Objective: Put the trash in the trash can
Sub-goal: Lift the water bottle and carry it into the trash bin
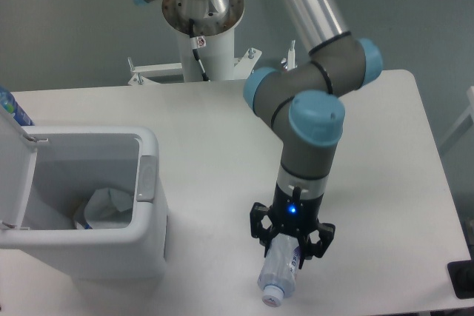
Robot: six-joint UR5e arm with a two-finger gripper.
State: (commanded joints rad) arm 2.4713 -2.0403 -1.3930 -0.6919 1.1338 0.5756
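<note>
Clear plastic bottle is pinched in the gripper jaws, lower centre; trash can stands open at left.

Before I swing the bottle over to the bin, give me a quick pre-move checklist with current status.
1. Gripper shut on the bottle: ok.
2. Bottle lifted off the table: cannot tell from this single view.
3. Trash can lid open: ok.
4. Room left inside the can: ok, only a white wrapper lies at the bottom.
5. Path from bottle to can free of things: ok.
6. Grip firmness: cannot tell; the bottle is in the gripper jaws.
</note>
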